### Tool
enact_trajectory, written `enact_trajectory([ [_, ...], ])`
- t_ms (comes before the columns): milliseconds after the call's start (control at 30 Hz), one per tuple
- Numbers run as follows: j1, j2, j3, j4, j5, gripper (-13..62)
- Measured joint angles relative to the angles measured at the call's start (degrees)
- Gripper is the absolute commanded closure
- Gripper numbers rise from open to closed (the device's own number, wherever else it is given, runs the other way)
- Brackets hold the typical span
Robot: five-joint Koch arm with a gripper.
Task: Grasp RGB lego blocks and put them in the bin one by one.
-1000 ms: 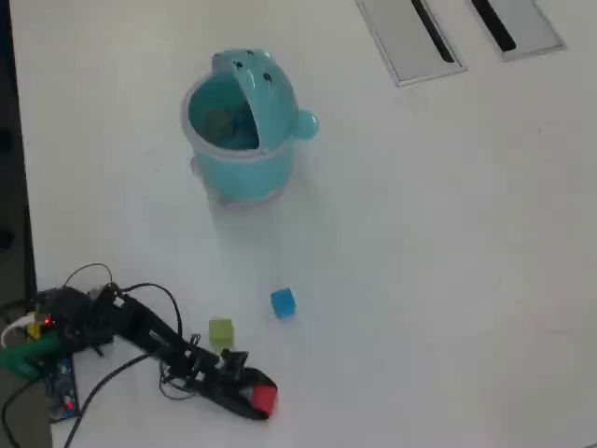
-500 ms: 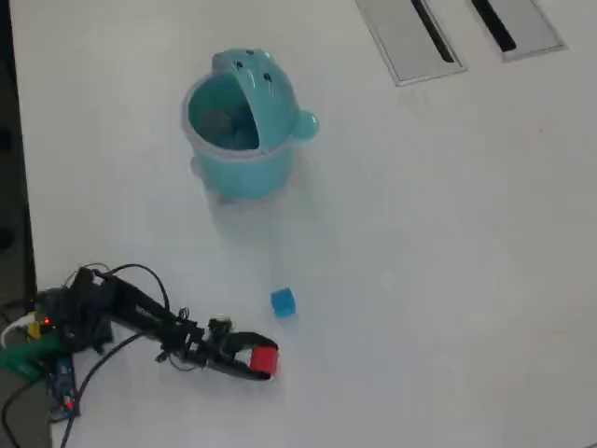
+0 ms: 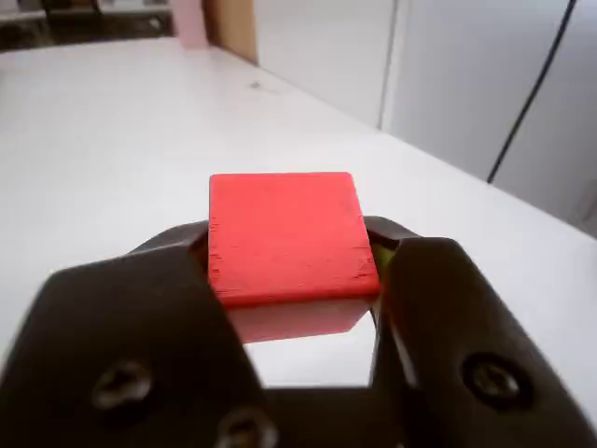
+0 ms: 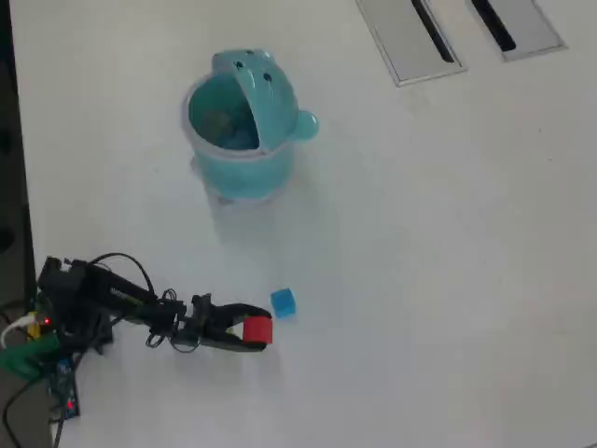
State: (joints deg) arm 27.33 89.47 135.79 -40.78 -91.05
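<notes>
One red block (image 4: 257, 330) is clamped in the gripper (image 4: 254, 331) and has been swung from the blue block's (image 4: 283, 302) six o'clock to its seven; the bin (image 4: 244, 173), at twelve, is yet to be reached.

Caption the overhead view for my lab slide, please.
Claw shut on red block beside the blue block, open bin farther up the table.

Overhead view far above table (image 4: 448, 280), wrist view close behind claw (image 3: 294, 271)
</notes>
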Motion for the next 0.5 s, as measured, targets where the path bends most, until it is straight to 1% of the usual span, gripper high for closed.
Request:
enact_trajectory([
  [233,-2.9,7.3,3.7,0.0,1.0,37.4],
  [500,-9.8,16.8,8.4,0.0,1.8,37.3],
])
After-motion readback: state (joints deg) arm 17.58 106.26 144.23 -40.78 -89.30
